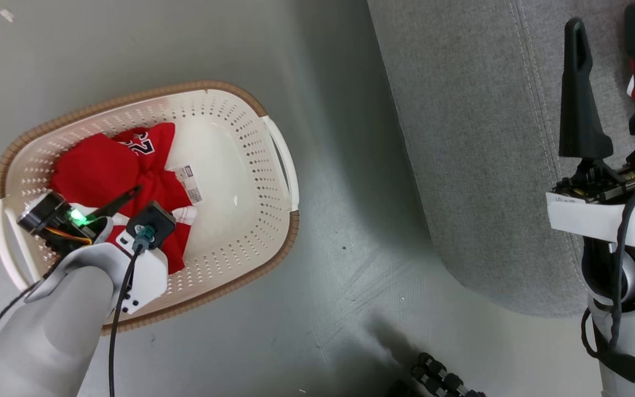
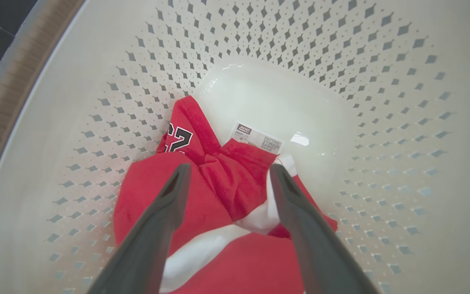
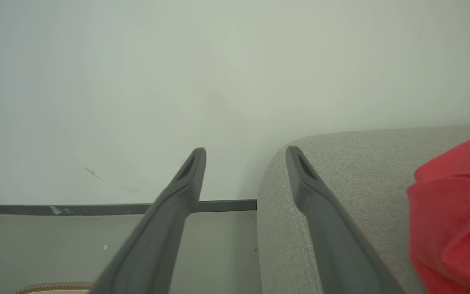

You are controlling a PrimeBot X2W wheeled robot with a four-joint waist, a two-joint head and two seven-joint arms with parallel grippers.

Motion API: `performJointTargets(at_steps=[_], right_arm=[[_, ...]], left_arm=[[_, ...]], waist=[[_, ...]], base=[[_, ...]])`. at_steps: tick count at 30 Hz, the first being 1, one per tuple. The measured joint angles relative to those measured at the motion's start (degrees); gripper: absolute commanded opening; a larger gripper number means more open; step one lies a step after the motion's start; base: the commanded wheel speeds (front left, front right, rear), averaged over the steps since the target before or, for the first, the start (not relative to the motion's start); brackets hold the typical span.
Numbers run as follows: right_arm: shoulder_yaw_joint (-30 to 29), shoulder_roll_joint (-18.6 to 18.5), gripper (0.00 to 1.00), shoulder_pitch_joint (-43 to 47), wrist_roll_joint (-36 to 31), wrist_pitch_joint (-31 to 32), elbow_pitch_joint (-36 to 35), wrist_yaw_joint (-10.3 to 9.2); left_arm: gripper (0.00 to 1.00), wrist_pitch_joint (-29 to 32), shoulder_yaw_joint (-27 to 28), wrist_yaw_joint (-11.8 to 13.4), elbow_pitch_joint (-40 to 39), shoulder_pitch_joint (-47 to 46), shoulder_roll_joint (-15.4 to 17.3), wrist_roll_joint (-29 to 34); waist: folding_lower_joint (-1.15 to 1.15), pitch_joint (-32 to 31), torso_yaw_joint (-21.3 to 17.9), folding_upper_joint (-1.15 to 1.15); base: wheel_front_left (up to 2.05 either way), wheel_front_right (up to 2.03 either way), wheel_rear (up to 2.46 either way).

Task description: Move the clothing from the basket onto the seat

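The cream basket (image 1: 146,99) stands on the floor at the left and holds the bunched red clothing (image 1: 102,171). A tee with dark-and-white numerals (image 2: 180,139) lies at its far side, and a white panel (image 2: 202,249) shows nearer me. My left gripper (image 1: 145,199) reaches down into the basket. It is open (image 2: 230,169), its fingertips on either side of a raised red fold. My right gripper (image 1: 604,16) hangs open above the grey seat (image 1: 477,138) with nothing between its fingers (image 3: 246,151). Another red garment (image 3: 455,212) lies on the seat (image 3: 341,183) beside it.
A label sticker (image 2: 257,139) lies on the basket's bare bottom (image 2: 284,102). Grey floor (image 1: 350,248) separates basket and seat. A dark ribbed object (image 1: 439,377) sits at the bottom edge. A pale wall with a dark baseboard (image 3: 76,209) stands beyond the seat's end.
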Motion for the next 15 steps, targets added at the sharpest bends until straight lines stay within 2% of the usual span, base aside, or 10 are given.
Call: performJointTargets(at_steps=[4, 15], right_arm=[[0.18, 0.00, 1.00, -1.14, 0.30, 0.00, -0.04, 0.00], [0.78, 0.00, 1.00, -3.63, 2.63, 0.00, -0.04, 0.00]], left_arm=[[1.00, 0.05, -0.03, 0.51, 1.25, -1.62, 0.27, 0.93], [1.00, 2.72, -0.76, 1.81, 5.44, -3.00, 3.50, 3.46]], waist=[[0.00, 1.56, -0.85, 0.00], [0.00, 5.23, -2.83, 0.00]], base=[[0.00, 0.00, 0.00], [0.00, 0.00, 0.00]])
